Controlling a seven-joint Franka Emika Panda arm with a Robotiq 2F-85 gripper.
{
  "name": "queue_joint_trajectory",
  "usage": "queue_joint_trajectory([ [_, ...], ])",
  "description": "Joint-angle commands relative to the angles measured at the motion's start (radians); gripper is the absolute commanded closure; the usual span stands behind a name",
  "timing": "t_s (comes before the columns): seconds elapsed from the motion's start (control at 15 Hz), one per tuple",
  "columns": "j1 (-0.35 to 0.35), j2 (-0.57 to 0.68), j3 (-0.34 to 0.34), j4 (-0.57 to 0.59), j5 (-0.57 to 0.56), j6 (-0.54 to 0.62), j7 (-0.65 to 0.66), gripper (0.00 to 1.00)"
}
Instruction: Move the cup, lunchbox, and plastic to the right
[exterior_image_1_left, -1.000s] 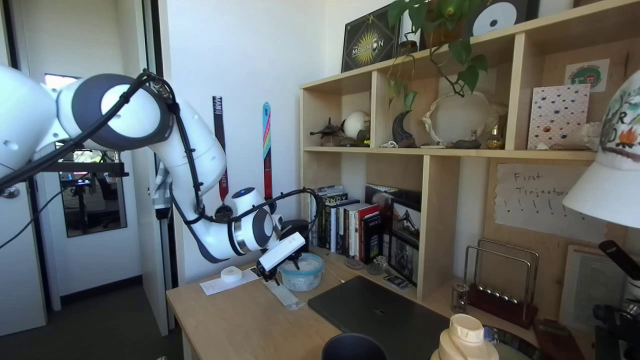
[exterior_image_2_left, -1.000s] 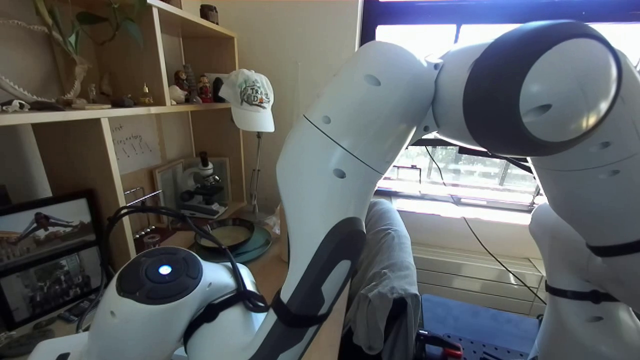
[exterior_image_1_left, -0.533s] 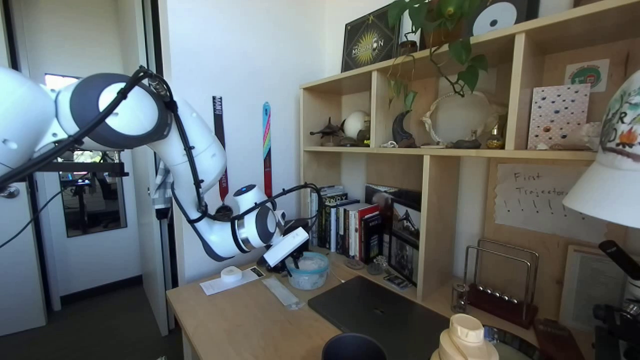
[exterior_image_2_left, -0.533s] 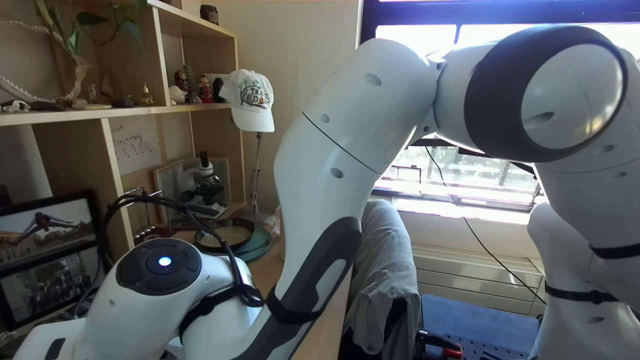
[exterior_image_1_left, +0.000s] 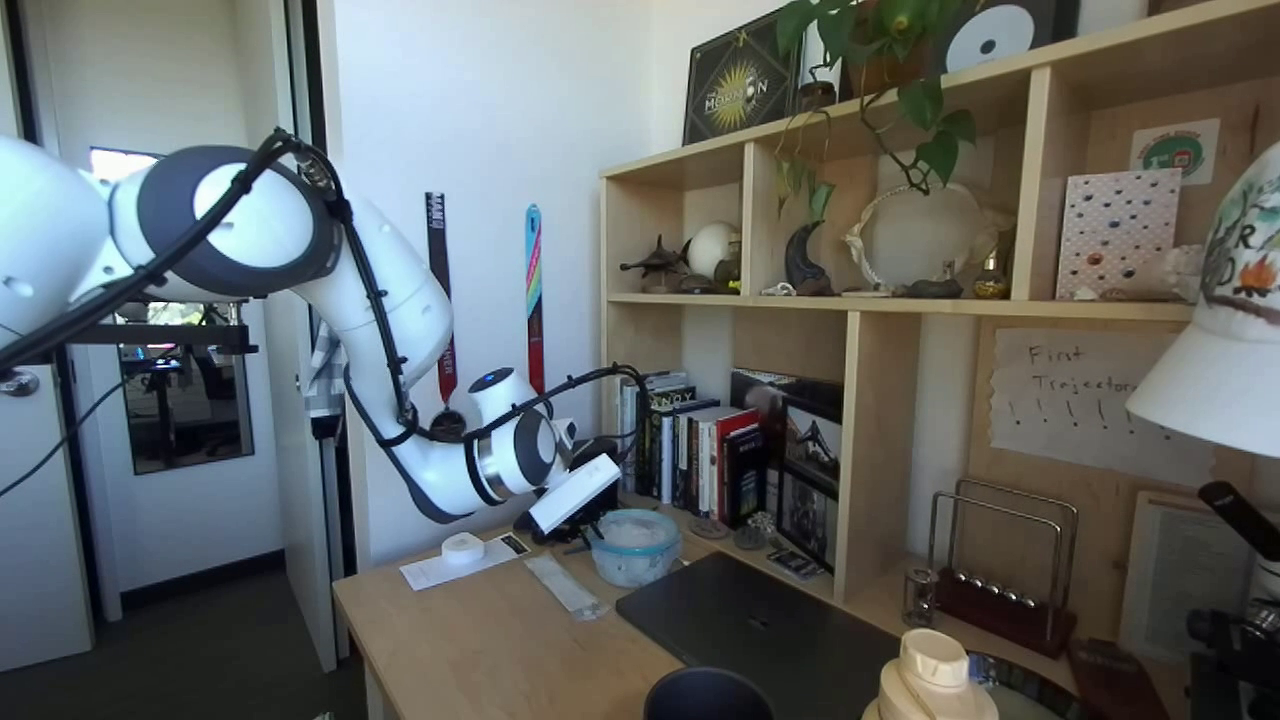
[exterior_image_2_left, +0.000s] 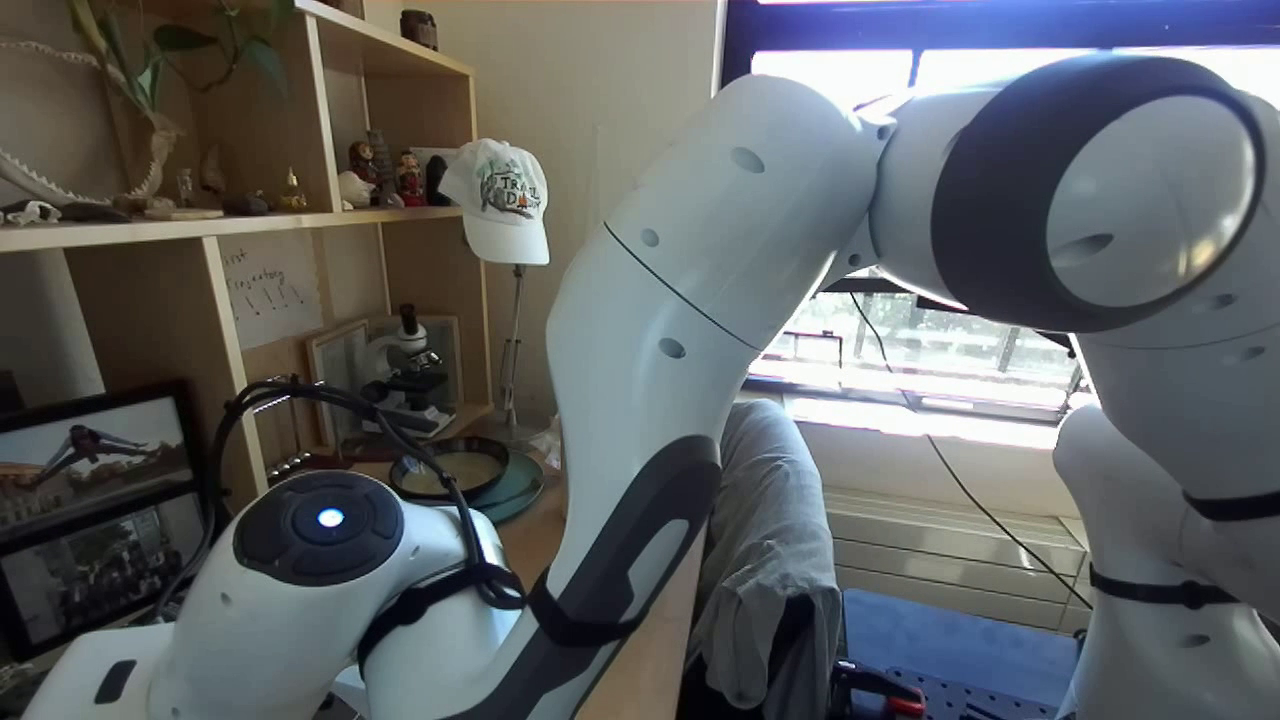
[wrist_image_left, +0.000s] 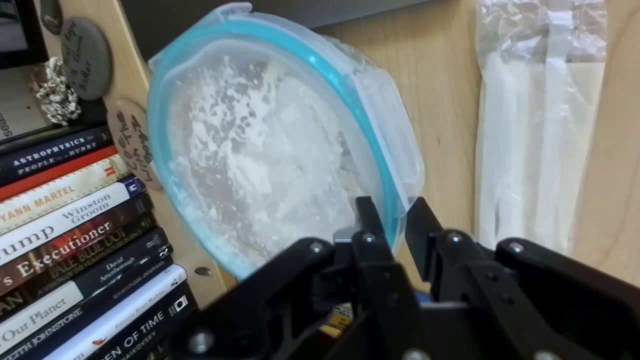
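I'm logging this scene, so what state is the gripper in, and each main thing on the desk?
Lunchbox, upright; lid on or off unclear
Gripper, closed on the lunchbox's rim
Plastic packet, lying flat
Cup, upright, open-topped
Laptop, closed
Books, standing upright
Newton's cradle, balls hanging in a row
Cream object, upright

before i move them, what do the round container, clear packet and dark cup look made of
Round container: likely glossy plastic, translucent and teal-edged, catching light.
Clear packet: probably thin, shiny plastic film, crinkled with bright glints.
Dark cup: matte-looking, perhaps plastic or coated metal; only its top shows.
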Motion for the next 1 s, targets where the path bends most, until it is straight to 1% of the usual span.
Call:
queue_joint_trajectory([
  [0.0, -0.049, -0.034, 0.053, 0.001, -0.02, -0.02, 0.025, 0.91],
  [0.33, -0.186, -0.084, 0.234, -0.022, 0.025, -0.059, -0.029, 0.9],
  [0.53, -0.247, -0.102, 0.319, -0.023, 0.061, -0.097, -0.041, 0.9],
  [0.67, -0.261, -0.128, 0.34, -0.029, 0.085, -0.133, -0.049, 0.9],
  [0.87, -0.253, -0.183, 0.333, -0.042, 0.104, -0.208, -0.045, 0.9],
  [0.93, -0.258, -0.2, 0.342, -0.047, 0.118, -0.24, -0.05, 0.9],
])
